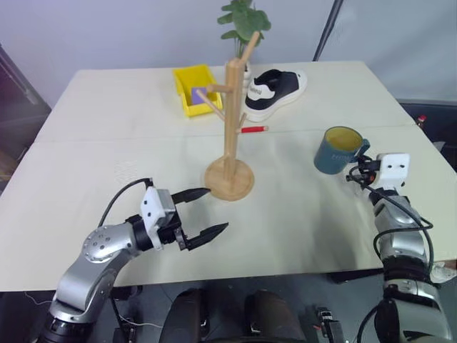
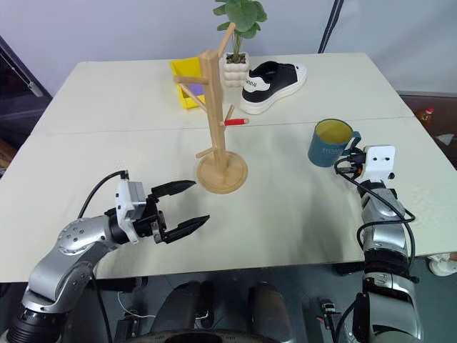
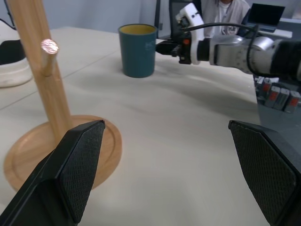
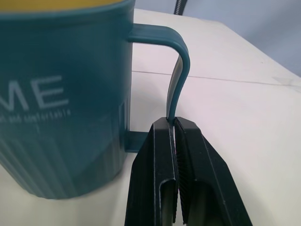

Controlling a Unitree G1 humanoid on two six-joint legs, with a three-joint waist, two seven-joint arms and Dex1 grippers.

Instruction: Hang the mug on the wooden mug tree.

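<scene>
Two end effectors work over the bench (image 1: 107,236). Nearest, at the lower left of the head views, the left end effector (image 1: 205,211) hangs with its fingers spread wide and nothing between them, just short of the tree's base. At the right of the frame, the right end effector (image 4: 175,141) has its fingers pinched tight on the lower part of the mug's loop handle. The mug (image 1: 337,151) stands upright on the bench at the right middle of the frame, yellow inside showing, well apart from the tree. The tree (image 1: 230,128) stands at centre on its round base, all visible pegs bare. Beyond it lie a yellow bin (image 1: 193,87), a shoe (image 1: 277,89) and a plant (image 1: 244,25) toward the top of the frame.

By my reading, only the grasp is done. Lifting the mug, carrying it across to the tree and slipping the handle over a peg are all left.
</scene>
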